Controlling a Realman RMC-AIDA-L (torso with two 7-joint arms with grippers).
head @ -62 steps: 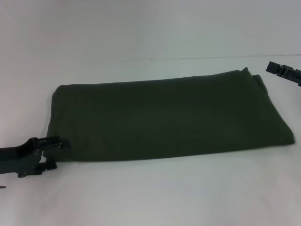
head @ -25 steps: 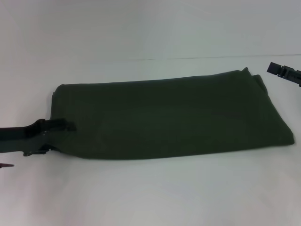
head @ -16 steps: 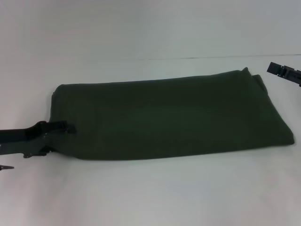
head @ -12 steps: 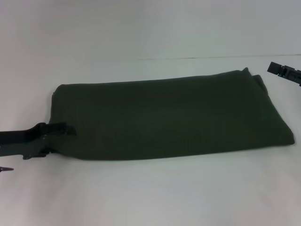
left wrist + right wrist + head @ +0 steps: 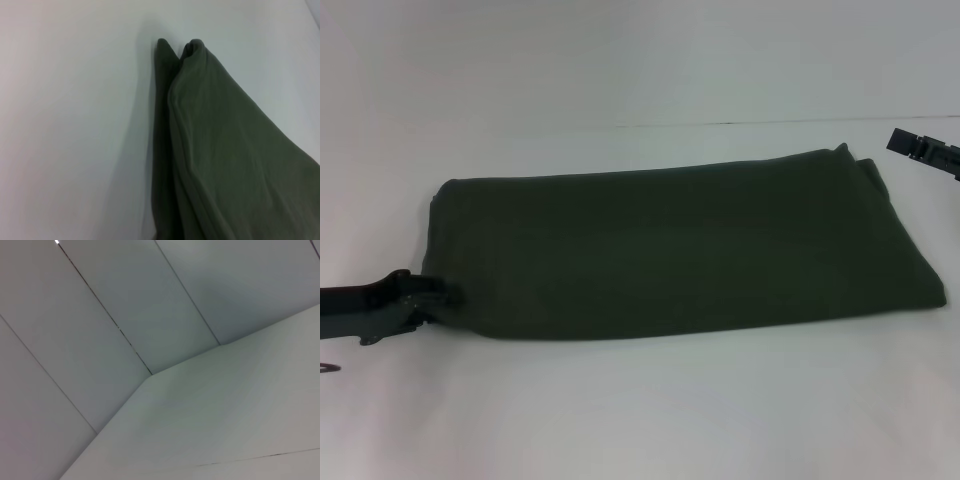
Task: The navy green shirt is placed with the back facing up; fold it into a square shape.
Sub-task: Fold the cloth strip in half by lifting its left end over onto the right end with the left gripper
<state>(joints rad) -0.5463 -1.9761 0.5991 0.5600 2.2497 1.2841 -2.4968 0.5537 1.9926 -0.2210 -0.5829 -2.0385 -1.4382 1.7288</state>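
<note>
Shirt: dark olive-green cotton T-shirt lying folded into a long band on white worktop.
Left end effector: touching its near-left corner, likely for folding; finger state unclear.
Right end effector: idling well apart; cannot tell.

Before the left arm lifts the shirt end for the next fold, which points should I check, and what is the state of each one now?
1. Left gripper at the shirt's near left corner: ok, it meets the cloth edge there.
2. Firm hold on the cloth: cannot tell, the contact spot is too dark to read.
3. Navy green shirt folded into a long band, plain side up: ok.
4. Layers aligned at the left end: not ok, the left wrist view shows two separate tips and a loose lower layer.
5. Right gripper away from the shirt: ok, it is beyond the far right corner, not touching.
6. White table free for folding over: ok in the head view.
</note>
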